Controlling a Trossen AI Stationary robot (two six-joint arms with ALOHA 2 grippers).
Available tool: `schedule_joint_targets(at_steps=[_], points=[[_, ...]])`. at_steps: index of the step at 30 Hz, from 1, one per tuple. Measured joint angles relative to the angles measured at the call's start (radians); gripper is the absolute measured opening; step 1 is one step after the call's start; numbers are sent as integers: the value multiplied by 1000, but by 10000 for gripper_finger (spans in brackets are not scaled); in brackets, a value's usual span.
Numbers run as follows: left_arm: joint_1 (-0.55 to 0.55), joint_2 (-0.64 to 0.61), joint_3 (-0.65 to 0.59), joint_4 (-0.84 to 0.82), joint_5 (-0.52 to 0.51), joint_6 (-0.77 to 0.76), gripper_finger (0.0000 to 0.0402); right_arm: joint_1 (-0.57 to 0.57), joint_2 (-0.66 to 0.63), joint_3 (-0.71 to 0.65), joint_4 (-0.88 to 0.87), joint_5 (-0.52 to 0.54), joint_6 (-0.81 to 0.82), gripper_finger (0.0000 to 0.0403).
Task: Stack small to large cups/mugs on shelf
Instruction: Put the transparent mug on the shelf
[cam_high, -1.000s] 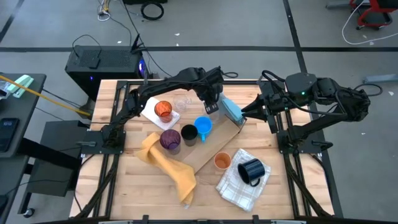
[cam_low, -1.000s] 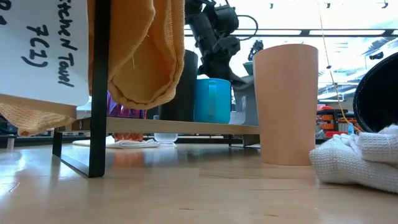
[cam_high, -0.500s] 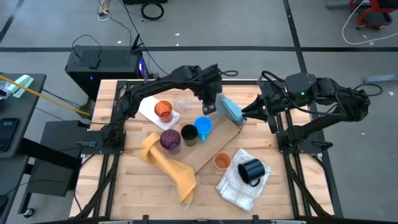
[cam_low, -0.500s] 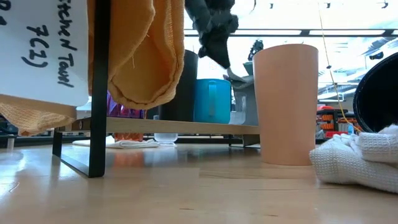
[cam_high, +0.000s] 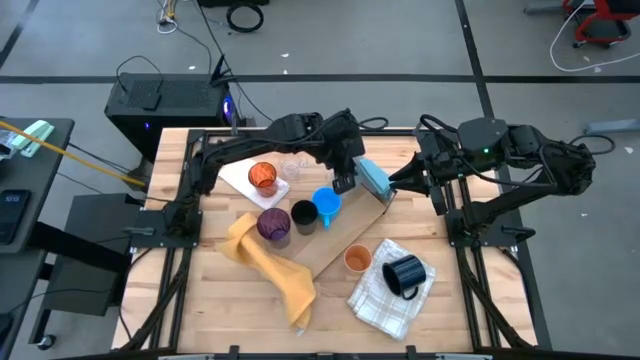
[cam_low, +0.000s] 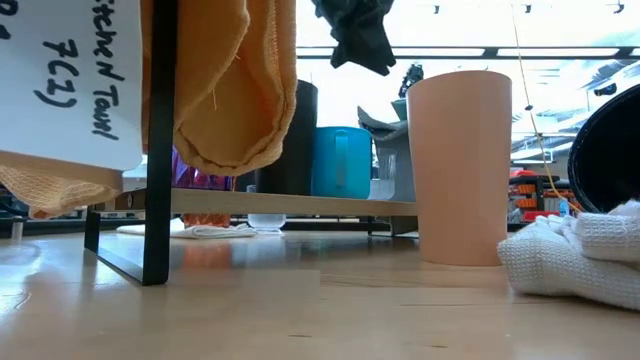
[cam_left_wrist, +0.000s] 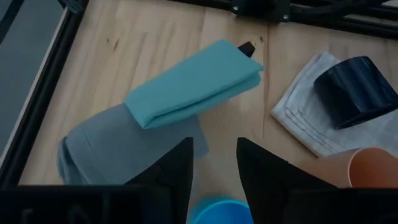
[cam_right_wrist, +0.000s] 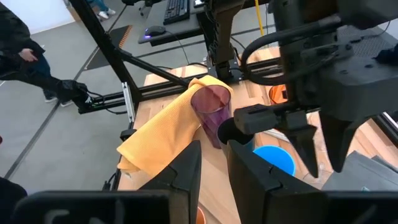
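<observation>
On the low wooden shelf (cam_high: 345, 235) stand a purple cup (cam_high: 274, 225), a black cup (cam_high: 304, 215) and a bright blue mug (cam_high: 327, 203), in a row on their bases. My left gripper (cam_high: 346, 180) hangs open and empty above the blue mug (cam_low: 341, 162). An orange cup (cam_high: 357, 258) stands by the shelf. The dark navy mug (cam_high: 405, 275) lies on a white checked cloth. A red-tinted cup (cam_high: 263, 178) and a clear cup (cam_high: 292, 165) sit at the far left. My right gripper (cam_high: 397, 182) waits open, raised at the far right.
A blue-grey folded cloth (cam_high: 372, 175) lies on the shelf's far end, just beyond my left gripper. A yellow towel (cam_high: 270, 262) drapes over the shelf's near end. The white checked cloth (cam_high: 385, 300) covers the near right. The arms' black frames line both table sides.
My left gripper has risen from beside the blue mug to well above it, its fingers still apart and empty. The blue mug stays upright on the shelf.
</observation>
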Motion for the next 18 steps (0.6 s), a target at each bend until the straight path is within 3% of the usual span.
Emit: schedule_joint_targets(at_steps=[13, 18], points=[[33, 0, 0, -26, -15, 12, 130, 0, 0, 0, 0, 0, 3, 84], [87, 0, 0, -175, -133, 103, 122, 0, 0, 0, 0, 0, 8, 84]])
